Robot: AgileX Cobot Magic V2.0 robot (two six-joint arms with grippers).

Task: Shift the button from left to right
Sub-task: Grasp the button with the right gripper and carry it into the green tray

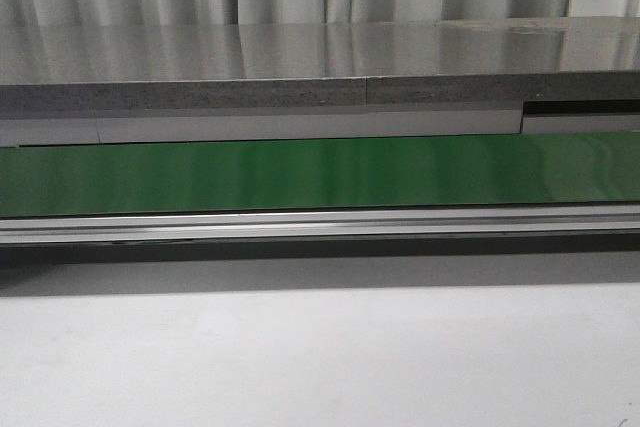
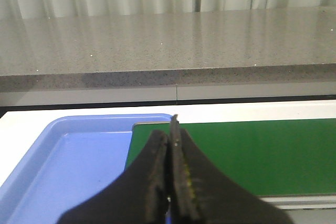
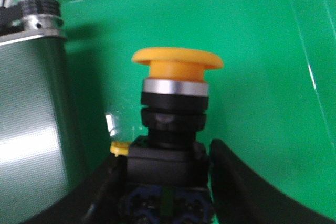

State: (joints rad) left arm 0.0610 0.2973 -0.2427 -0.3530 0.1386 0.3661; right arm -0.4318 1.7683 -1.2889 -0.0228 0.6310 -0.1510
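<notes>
The button (image 3: 177,62) has a yellow-orange cap, a silver ring and a black body with blue and green marks. In the right wrist view it stands between the fingers of my right gripper (image 3: 167,153), which is shut on its black body and holds it over a green tray (image 3: 257,51). My left gripper (image 2: 170,129) is shut and empty, above the edge where a blue tray (image 2: 68,171) meets the green belt (image 2: 252,156). Neither gripper nor the button shows in the front view.
The green conveyor belt (image 1: 320,172) runs across the front view, with a grey stone counter (image 1: 300,57) behind and a white table (image 1: 320,357) in front. A metal roller end (image 3: 31,103) stands beside the green tray.
</notes>
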